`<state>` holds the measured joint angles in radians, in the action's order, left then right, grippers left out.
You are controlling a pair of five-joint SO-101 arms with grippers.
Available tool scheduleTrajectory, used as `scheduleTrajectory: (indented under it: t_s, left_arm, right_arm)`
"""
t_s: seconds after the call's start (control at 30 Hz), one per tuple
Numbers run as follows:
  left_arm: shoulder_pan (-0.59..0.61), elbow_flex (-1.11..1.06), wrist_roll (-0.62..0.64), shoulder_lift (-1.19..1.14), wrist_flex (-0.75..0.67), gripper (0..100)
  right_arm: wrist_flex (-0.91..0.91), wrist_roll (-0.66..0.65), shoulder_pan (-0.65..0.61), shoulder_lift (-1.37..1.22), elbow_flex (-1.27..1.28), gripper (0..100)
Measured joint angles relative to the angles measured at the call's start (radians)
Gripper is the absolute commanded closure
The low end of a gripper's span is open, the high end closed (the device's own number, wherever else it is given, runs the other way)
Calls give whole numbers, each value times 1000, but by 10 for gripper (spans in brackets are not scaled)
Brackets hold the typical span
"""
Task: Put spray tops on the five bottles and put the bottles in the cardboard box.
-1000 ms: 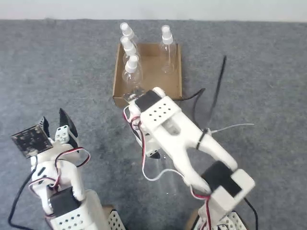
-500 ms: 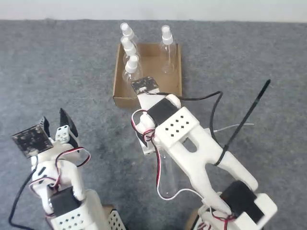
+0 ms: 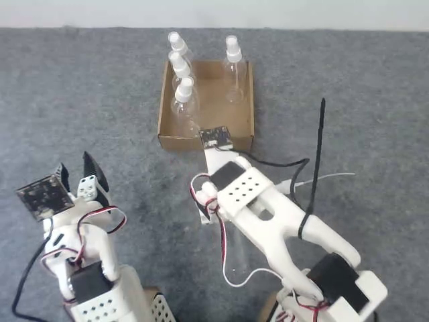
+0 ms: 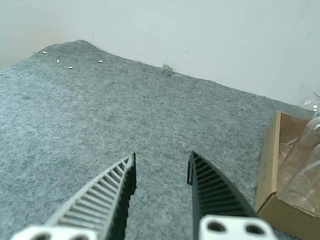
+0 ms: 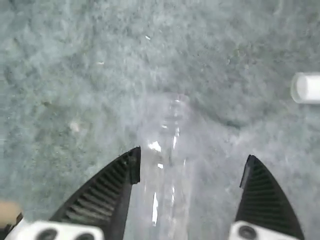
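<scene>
Bottle [image 5: 167,150], clear and uncapped, lies on the grey carpet [image 5: 60,75] between the right gripper [image 5: 192,155] and its wide-spread jaws, its long axis in line with them and its neck pointing away from the wrist. A loose spray top [image 5: 306,87] lies nearby. From above, four capped bottles [image 3: 184,100] stand in the cardboard box [image 3: 163,114], and the right wrist is still at its front edge. The left gripper [image 4: 162,156] is partly open and unmoved.
</scene>
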<state>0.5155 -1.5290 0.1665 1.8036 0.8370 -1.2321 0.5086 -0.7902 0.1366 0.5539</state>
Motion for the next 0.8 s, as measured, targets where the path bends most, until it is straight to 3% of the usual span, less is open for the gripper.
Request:
scheduleTrajectory:
  t_s: [0.33,0.57,0.8]
  left_arm:
    - [0,0,0,0,0,840]
    - [0,0,0,0,0,840]
    - [0,0,0,0,0,840]
  right_arm:
    - [120,0,-52,0,115,719]
    - [124,0,-52,0,120,860]
    - [124,0,-51,0,120,869]
